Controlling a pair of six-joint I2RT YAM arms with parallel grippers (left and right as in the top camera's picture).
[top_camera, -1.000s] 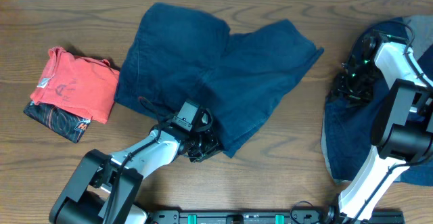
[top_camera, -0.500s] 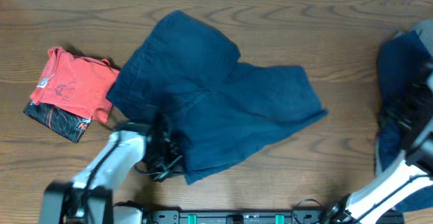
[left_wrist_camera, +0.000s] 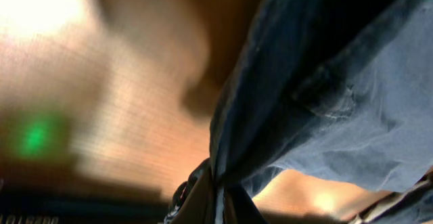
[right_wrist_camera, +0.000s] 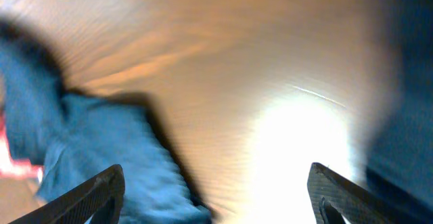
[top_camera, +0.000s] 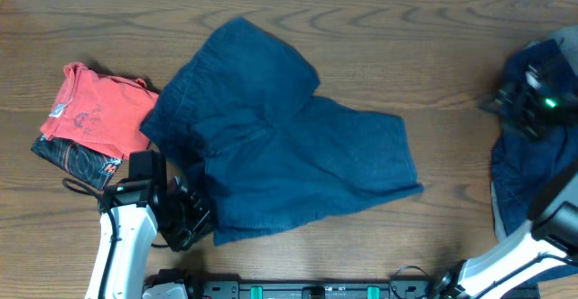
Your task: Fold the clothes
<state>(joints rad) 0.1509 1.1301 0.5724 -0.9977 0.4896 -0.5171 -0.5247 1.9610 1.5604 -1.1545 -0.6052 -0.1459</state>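
Note:
Dark navy shorts (top_camera: 289, 154) lie spread across the middle of the table. My left gripper (top_camera: 191, 219) is at their front left corner, shut on the cloth edge; in the left wrist view the fabric (left_wrist_camera: 318, 82) rises pinched from between the fingers (left_wrist_camera: 218, 204). A second pile of dark blue clothes (top_camera: 528, 168) lies at the right edge. My right gripper (top_camera: 506, 105) hovers over that pile's upper left, open and empty; its fingertips (right_wrist_camera: 101, 187) stand wide apart above the wood, with the shorts (right_wrist_camera: 101, 149) at lower left.
A folded red garment (top_camera: 104, 114) on a dark patterned one (top_camera: 77, 159) sits at the left. The wooden table (top_camera: 452, 46) runs to a white wall at the back. A black rail (top_camera: 316, 290) lies along the front edge.
My left gripper has dragged the shorts' front edge leftward and toward the front, flattening them. My right arm has swung out, then come back over the right pile, open.

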